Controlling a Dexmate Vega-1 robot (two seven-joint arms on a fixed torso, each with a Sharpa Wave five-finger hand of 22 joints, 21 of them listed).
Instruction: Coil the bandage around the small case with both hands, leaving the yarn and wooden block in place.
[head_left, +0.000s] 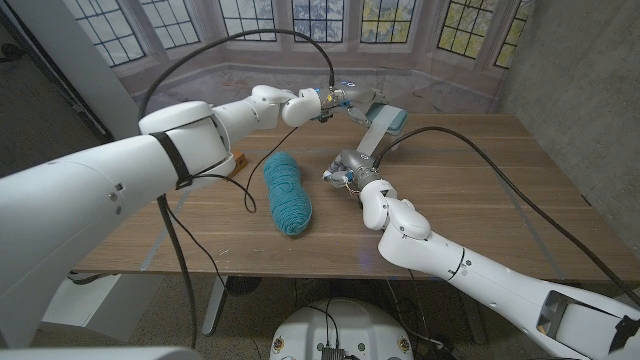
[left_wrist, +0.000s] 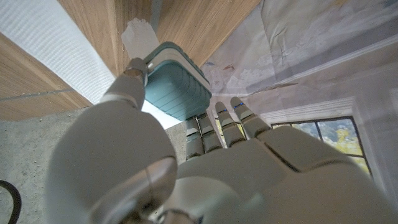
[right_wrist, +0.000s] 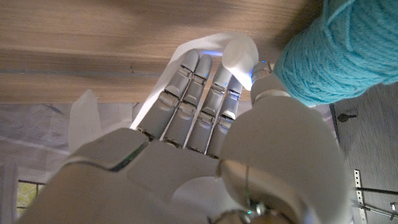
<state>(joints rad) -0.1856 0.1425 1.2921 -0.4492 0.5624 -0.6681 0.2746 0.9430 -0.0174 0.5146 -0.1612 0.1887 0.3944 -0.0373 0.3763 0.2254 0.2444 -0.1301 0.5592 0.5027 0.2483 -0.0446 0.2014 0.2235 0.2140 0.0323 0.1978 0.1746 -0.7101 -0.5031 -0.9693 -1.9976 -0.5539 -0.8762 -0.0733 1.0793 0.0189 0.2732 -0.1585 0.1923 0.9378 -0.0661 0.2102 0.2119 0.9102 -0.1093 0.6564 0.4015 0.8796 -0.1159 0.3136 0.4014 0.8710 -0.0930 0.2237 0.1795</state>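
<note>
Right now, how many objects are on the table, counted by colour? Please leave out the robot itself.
Teal: 2, the yarn and the small case that the left hand holds.
White: 1, the bandage, one end held by the right hand.
Orange-brown: 1, a block mostly hidden behind the left arm.
Total: 4.

A brown wood-grain worktop (head_left: 480, 200) fills the middle of the head view. A teal skein of yarn (head_left: 288, 193) lies on it left of centre. An orange wooden block (head_left: 241, 161) sits further left, mostly hidden behind the white arm.
</note>
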